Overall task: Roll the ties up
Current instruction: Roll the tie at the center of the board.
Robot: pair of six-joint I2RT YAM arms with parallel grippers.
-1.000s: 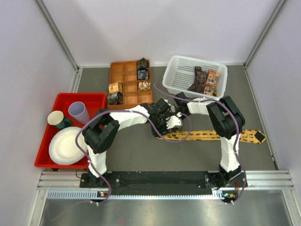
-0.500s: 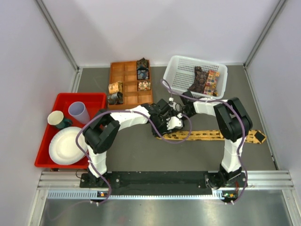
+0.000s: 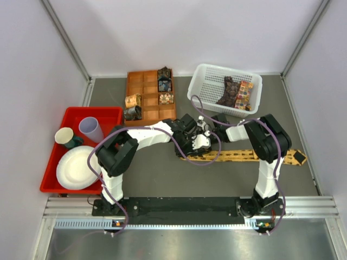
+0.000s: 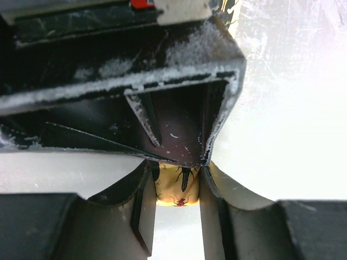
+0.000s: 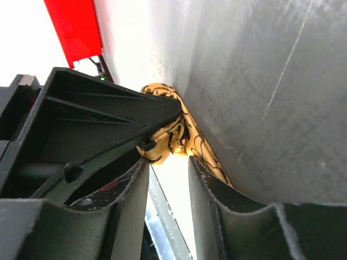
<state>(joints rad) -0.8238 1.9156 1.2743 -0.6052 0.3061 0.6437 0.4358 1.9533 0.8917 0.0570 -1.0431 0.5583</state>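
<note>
A golden-yellow tie [image 3: 244, 156] with dark markings lies flat across the table, wide end at the right [image 3: 297, 157]. Both grippers meet at its left end. My left gripper [image 3: 198, 142] is shut on the tie's narrow end, which fills the gap between its fingers in the left wrist view [image 4: 178, 192]. My right gripper [image 3: 210, 127] sits right against it. In the right wrist view its jaws [image 5: 167, 161] stand a little apart with nothing between them, and the bunched tie end [image 5: 162, 143] lies just beyond their tips. The tie's start is hidden under the grippers.
The orange-brown tray [image 3: 145, 81] at the back holds several rolled ties [image 3: 164, 78]. The white mesh basket [image 3: 217, 69] holds a dark brown tie [image 3: 227, 92] and a multicoloured one [image 3: 244, 95]. A red bin [image 3: 81, 115] at the left holds cups and a plate.
The right arm's elbow has moved slightly to the right and its gripper has turned a little near the tie's end. The left arm and the tie have barely moved.
</note>
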